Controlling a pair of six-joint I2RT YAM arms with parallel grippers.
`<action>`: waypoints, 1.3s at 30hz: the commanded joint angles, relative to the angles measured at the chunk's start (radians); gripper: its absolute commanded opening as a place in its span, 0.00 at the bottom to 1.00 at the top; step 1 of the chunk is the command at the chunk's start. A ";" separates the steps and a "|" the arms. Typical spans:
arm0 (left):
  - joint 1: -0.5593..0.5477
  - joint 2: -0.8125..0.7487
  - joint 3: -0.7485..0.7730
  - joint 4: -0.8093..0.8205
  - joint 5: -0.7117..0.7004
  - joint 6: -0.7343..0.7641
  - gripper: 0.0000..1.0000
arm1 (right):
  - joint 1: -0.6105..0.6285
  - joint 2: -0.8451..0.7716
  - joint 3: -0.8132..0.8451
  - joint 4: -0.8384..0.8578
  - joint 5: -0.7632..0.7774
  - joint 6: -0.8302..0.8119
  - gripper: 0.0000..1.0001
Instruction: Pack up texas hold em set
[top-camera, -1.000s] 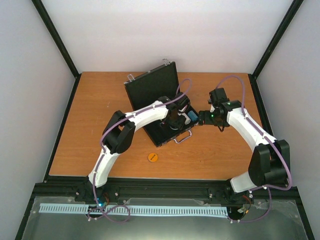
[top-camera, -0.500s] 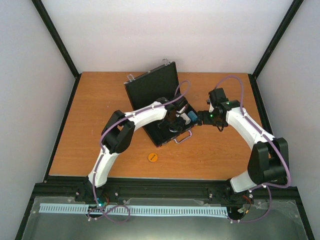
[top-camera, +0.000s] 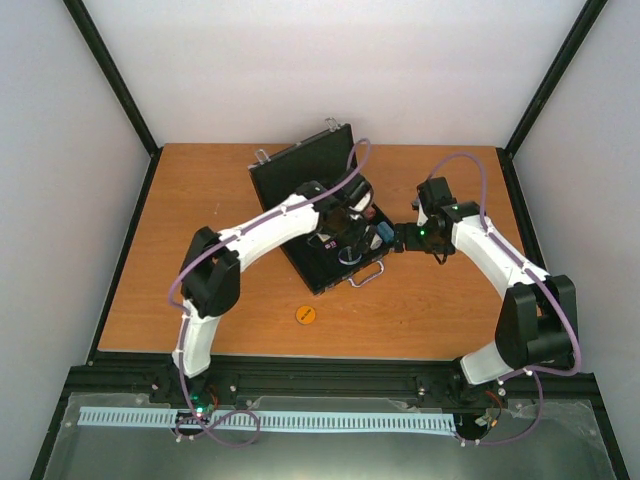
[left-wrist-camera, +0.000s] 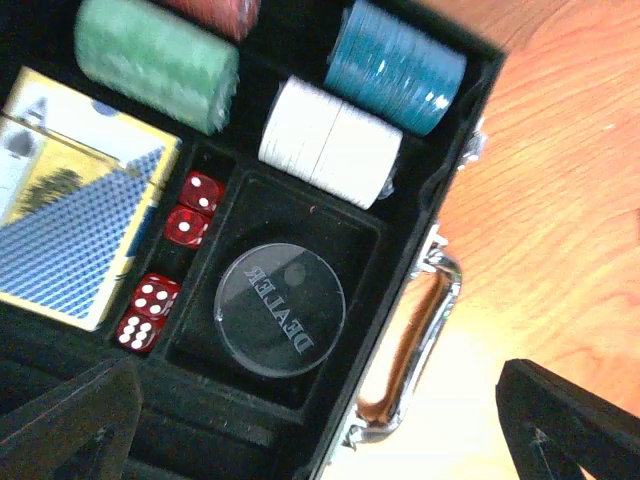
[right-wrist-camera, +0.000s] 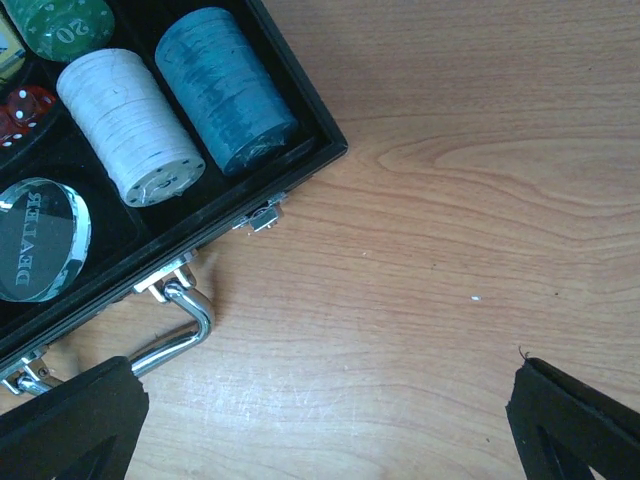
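Black rectangular briefcase (top-camera: 295, 170) open on the wood-grain table (top-camera: 420, 310), lid up, chromed loop handle (left-wrist-camera: 420, 340) in front. In dark matte wells: ribbed cylinders of green chips (left-wrist-camera: 155, 60), white chips (left-wrist-camera: 330, 140), blue chips (left-wrist-camera: 395, 65), glossy red dice (left-wrist-camera: 200, 190), patterned card box (left-wrist-camera: 75, 210), clear disc (left-wrist-camera: 280, 308) marked DEALER. Flat orange disc (top-camera: 306, 315) apart on the wood. Over the tray, left gripper (left-wrist-camera: 320, 440) spread wide, empty; by the case's corner, right gripper (right-wrist-camera: 320, 420) likewise released

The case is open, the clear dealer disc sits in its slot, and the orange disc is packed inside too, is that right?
No. The orange disc lies on the table outside the case, as the top external view shows. The case is open and the clear dealer disc sits in its slot.
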 joint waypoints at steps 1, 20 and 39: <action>-0.004 -0.130 -0.013 -0.026 -0.019 -0.025 1.00 | -0.004 -0.036 -0.010 0.010 -0.025 -0.016 1.00; 0.145 -0.626 -0.788 -0.038 -0.196 -0.279 1.00 | 0.174 0.103 0.164 -0.009 -0.346 -0.050 1.00; 0.205 -0.617 -0.992 0.064 -0.171 -0.318 1.00 | 0.286 0.412 0.349 -0.019 -0.482 0.007 1.00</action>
